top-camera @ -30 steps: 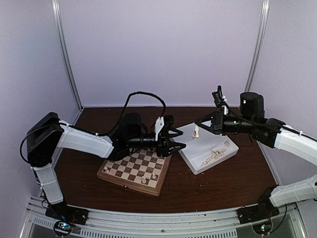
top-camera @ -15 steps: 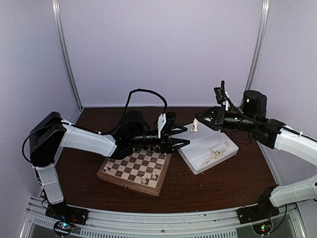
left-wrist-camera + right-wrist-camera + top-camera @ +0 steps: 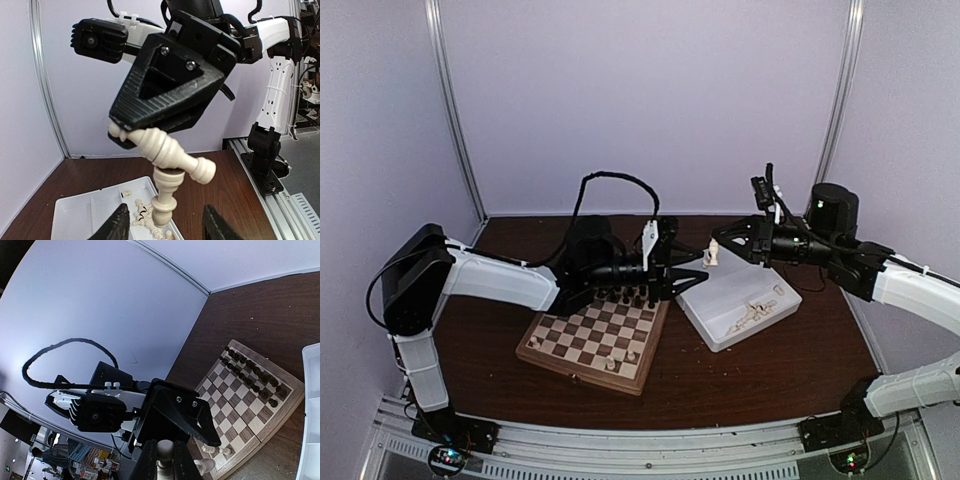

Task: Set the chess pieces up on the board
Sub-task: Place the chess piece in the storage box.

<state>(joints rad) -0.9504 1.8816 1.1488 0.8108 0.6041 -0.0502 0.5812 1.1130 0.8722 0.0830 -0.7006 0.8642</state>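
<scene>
The right claw (image 3: 166, 462) is squeezed tight on two cream chess pieces (image 3: 167, 150). The pieces hang just in front of the half-open, empty left claw (image 3: 167, 226).

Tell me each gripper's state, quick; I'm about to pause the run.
Left gripper: open, holding nothing.
Right gripper: closed on two cream pieces.

A dark brown wooden surface (image 3: 770, 370) carries the board (image 3: 582, 368) left of its middle, with a white tray (image 3: 730, 290) just beside it, toward the right edge.
</scene>
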